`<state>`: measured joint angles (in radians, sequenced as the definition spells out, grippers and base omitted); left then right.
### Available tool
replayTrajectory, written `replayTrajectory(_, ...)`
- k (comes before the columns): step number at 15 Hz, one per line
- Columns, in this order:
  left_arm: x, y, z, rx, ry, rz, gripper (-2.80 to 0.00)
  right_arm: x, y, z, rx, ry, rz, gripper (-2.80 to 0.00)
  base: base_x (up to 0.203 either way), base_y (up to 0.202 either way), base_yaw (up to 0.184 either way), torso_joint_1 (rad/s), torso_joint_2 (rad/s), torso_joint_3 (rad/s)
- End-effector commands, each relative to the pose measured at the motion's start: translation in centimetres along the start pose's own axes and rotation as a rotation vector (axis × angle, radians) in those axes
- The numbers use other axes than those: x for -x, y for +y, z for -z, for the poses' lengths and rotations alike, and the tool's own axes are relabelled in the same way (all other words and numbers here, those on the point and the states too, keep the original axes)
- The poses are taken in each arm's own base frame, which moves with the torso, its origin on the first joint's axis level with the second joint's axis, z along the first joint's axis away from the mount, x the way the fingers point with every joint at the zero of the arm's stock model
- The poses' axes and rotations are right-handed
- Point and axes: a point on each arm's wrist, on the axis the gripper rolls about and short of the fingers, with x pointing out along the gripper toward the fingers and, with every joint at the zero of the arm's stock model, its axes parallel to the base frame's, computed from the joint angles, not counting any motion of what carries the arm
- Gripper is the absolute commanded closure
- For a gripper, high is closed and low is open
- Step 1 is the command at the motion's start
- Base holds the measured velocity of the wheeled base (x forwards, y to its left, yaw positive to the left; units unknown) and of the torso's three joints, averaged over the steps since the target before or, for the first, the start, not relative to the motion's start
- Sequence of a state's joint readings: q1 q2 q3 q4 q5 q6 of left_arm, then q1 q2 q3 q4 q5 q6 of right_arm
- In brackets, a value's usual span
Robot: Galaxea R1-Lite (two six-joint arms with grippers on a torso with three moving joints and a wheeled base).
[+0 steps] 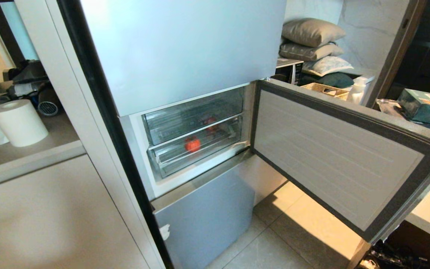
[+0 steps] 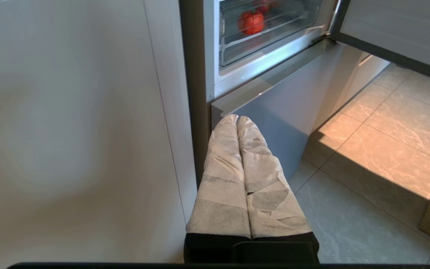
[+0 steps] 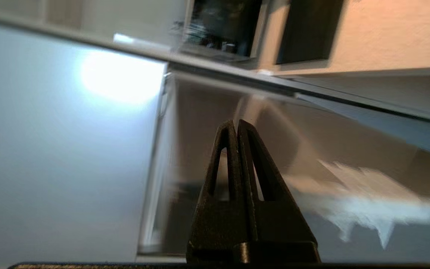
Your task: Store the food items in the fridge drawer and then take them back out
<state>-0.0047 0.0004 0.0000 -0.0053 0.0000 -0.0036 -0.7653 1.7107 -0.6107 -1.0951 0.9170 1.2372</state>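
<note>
inside the fridge drawer (image 1: 200,157) sits an apple (image 1: 192,144); both pincers closed, empty.

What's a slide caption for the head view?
Fridge middle door swung open, red apple sitting in the lower clear drawer; neither gripper in frame.

Sunlight patches the grey tiled floor (image 1: 304,224); a paper-towel roll (image 1: 19,122) stands on the beige counter (image 1: 28,157); stacked pillows (image 1: 312,41) lie against a marble wall (image 1: 371,33).
</note>
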Motion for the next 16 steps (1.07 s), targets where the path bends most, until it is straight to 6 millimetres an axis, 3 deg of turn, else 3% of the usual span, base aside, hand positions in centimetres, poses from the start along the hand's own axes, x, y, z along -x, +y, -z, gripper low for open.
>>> replayTrajectory(1, 0.0, 0.0, 0.0, 0.001, -0.001, 0.000, 0.00, 3.4, 6.0, 2.6, 0.144, -0.026, -0.114, 0.00, 0.000, 0.000, 0.000, 0.000, 0.00, 0.000)
replayTrajectory(4, 0.0, 0.0, 0.0, 0.001, -0.003, 0.000, 0.00, 6.8, 12.7, 4.9, 0.307, -0.077, -0.269, 0.00, 0.000, 0.000, 0.000, 0.000, 0.00, 0.000)
replayTrajectory(5, 0.0, 0.0, 0.0, 0.001, -0.001, 0.000, 0.00, 7.4, 14.4, 5.0, 0.344, -0.127, -0.308, 0.00, 0.000, 0.000, 0.000, 0.000, 0.00, 0.000)
replayTrajectory(6, 0.0, 0.0, 0.0, -0.001, -0.001, 0.000, 0.00, 7.4, 14.9, 4.7, 0.351, -0.211, -0.312, 0.00, 0.000, 0.000, 0.000, 0.000, 0.00, 0.000)
replayTrajectory(9, 0.0, 0.0, 0.0, 0.001, -0.003, 0.000, 0.00, 5.6, 11.4, 1.5, 0.425, -0.469, -0.130, 0.00, 0.000, 0.000, 0.000, 0.000, 0.00, 0.000)
replayTrajectory(11, 0.0, 0.0, 0.0, 0.001, -0.002, 0.000, 0.00, 2.8, 7.6, 0.5, 0.411, -0.521, 0.016, 0.00, 0.000, 0.000, 0.000, 0.000, 0.00, 0.000)
replayTrajectory(14, 0.0, 0.0, 0.0, 0.001, -0.002, 0.000, 0.00, -3.1, 3.0, 3.1, 0.397, -0.382, 0.144, 0.00, 0.000, 0.000, 0.000, 0.000, 0.00, 0.000)
replayTrajectory(16, 0.0, 0.0, 0.0, 0.001, -0.003, 0.000, 0.00, -5.4, 2.5, 6.5, 0.428, -0.243, 0.136, 0.00, 0.000, 0.000, 0.000, 0.000, 0.00, 0.000)
